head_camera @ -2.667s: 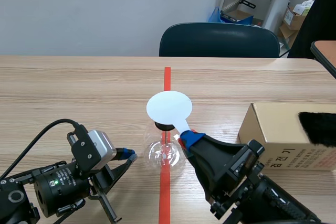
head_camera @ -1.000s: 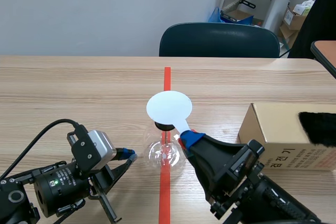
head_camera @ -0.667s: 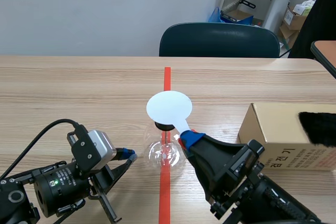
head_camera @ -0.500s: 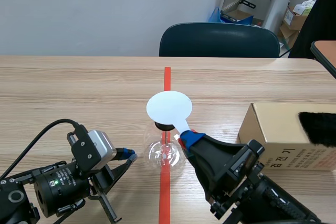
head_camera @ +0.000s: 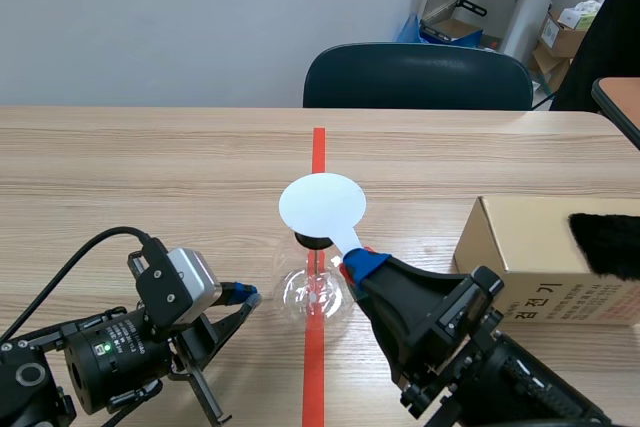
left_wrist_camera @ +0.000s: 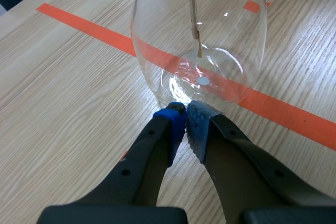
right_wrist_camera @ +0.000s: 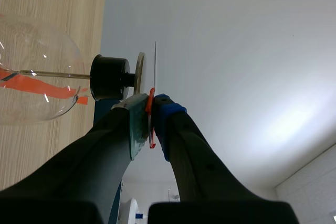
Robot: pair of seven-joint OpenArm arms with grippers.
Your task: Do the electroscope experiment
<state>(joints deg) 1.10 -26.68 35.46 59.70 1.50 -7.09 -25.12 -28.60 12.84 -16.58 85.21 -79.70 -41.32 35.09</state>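
The electroscope is a clear glass flask (head_camera: 313,293) with a black stopper (head_camera: 313,240), standing on the orange-red tape line. My right gripper (head_camera: 357,259) is shut on the handle of a white disc (head_camera: 322,204) held just over the stopper. The right wrist view shows the disc (right_wrist_camera: 155,61) edge-on beside the electroscope's metal plate (right_wrist_camera: 140,71), with the right gripper (right_wrist_camera: 151,109) clamped on it. My left gripper (left_wrist_camera: 185,113) is shut on nothing, its blue tips at the foot of the flask (left_wrist_camera: 168,40). Inside the flask, the rod and its leaf (left_wrist_camera: 199,45) hang straight.
A cardboard box (head_camera: 530,257) stands at the right with a black fur piece (head_camera: 606,242) on top. A dark chair (head_camera: 417,77) stands behind the table's far edge. The left arm's cable (head_camera: 70,267) loops over the table.
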